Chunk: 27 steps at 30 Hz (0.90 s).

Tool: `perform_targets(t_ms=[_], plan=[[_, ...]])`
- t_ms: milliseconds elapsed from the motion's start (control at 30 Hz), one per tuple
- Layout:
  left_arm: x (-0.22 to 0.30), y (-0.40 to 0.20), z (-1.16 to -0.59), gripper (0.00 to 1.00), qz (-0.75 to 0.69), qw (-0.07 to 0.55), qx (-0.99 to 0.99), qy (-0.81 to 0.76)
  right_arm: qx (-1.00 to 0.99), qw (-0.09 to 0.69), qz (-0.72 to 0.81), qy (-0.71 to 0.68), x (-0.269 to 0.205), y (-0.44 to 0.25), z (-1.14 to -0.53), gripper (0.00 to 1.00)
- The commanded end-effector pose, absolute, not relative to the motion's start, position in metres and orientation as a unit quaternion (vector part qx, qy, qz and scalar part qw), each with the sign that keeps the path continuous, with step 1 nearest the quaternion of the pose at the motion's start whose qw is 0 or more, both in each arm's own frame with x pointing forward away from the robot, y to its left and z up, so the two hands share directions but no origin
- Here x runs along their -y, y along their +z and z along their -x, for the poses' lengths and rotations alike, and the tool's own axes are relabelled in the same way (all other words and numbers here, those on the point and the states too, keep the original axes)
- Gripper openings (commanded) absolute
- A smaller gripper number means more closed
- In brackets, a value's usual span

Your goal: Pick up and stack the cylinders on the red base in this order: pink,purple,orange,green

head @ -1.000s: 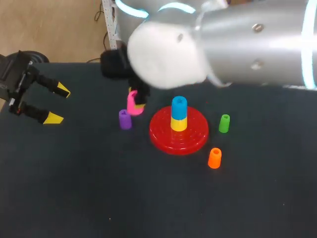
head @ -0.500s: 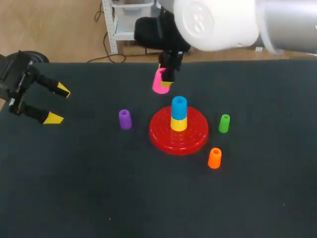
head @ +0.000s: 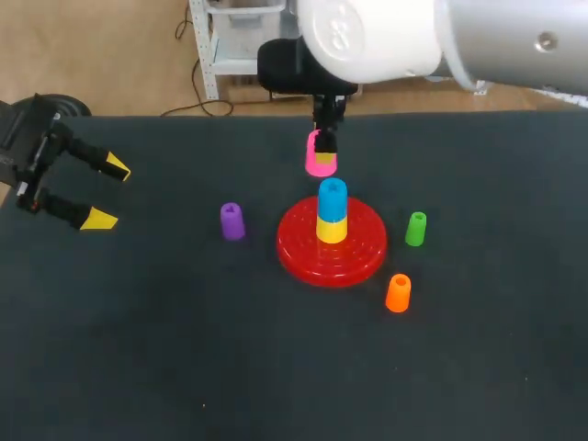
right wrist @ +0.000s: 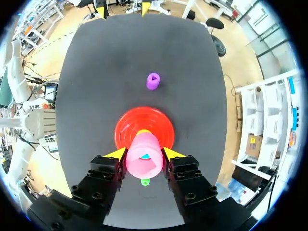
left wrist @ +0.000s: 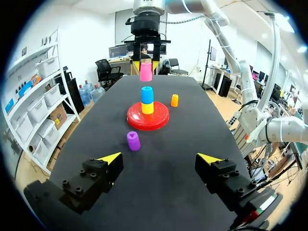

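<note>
My right gripper is shut on the pink cylinder, held in the air just behind and above the stack. The red base carries a yellow cylinder with a blue cylinder on top. The purple cylinder stands left of the base. The green cylinder stands right of it, and the orange cylinder in front of that. My left gripper hangs open at the table's left edge, holding nothing.
The dark table stretches wide in front of the base. My right arm's large white link reaches over the far edge above the stack.
My right gripper has carried the pink cylinder up from beside the purple one and rightward to a spot behind the stack. The left arm has not moved.
</note>
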State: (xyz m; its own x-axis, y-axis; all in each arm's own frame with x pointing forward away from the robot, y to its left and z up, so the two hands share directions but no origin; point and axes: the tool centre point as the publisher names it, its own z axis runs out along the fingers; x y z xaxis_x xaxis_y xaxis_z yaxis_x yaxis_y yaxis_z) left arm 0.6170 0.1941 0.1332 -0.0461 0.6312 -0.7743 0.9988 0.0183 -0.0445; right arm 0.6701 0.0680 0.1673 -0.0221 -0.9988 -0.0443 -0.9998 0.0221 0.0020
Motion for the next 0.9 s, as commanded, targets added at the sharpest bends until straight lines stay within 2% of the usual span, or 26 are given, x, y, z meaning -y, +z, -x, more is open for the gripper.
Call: perform_targets(t_ms=[33, 333, 900], plan=[[-0.195, 0.132, -0.616, 1.00, -0.626, 0.294, -0.650, -0.314, -0.723, 0.017, 0.690, 0.018, -0.062, 0.160, -0.668, 0.00], [-0.195, 0.132, -0.616, 1.00, -0.626, 0.294, -0.650, -0.314, -0.742, 0.019, 0.669, 0.032, -0.045, 0.143, -0.670, 0.00], [-0.195, 0.132, -0.616, 1.00, -0.626, 0.294, -0.650, -0.314, -0.739, 0.012, 0.672, 0.040, -0.048, 0.129, -0.671, 0.00]])
